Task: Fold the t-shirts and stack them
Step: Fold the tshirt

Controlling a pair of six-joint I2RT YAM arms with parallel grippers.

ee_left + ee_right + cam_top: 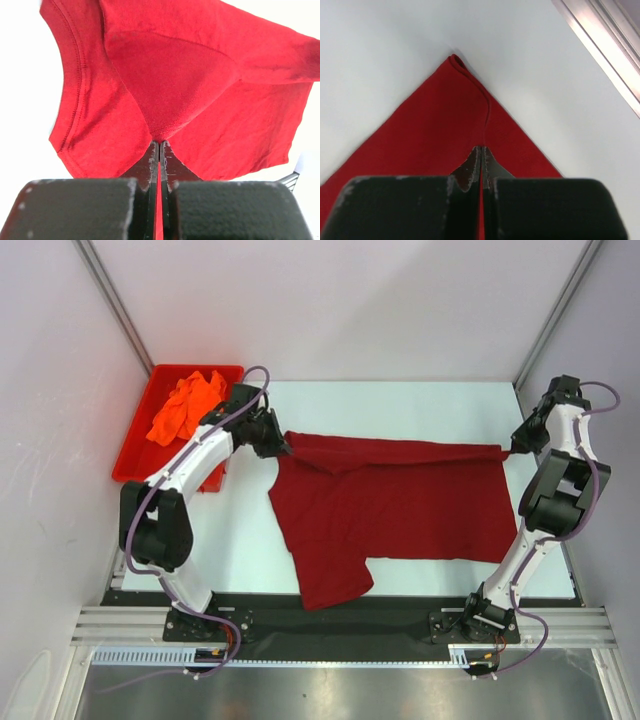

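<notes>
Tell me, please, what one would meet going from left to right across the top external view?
Red bin holding the orange shirt → left fingers, shut on cloth → maroon shirt → right fingers, shut on its corner.

The maroon shirt is matt cloth; the table is smooth.
</notes>
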